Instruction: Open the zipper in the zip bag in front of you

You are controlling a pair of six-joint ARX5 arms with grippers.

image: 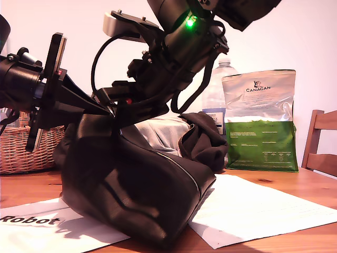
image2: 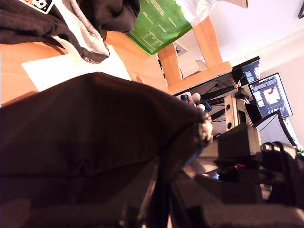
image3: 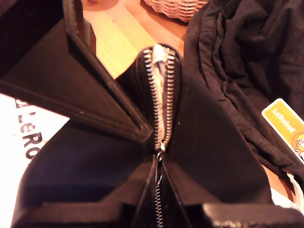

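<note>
On the wooden surface the zip bag stands with my second gripper pinching the zipper pull between its fingers, the teeth beyond already parted, while my first gripper clamps the bag's top corner.

Zipper pull tab hidden between dark fingers; zip bag top behind arms.

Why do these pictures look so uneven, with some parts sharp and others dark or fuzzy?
Exterior view: the pale wall is bright, so the arms and the zip bag read nearly black. First wrist view: the bag's leather fills the foreground, dark and blurred. Second wrist view: the zipper teeth are fairly sharp, while the near black gripper parts are soft.
</note>
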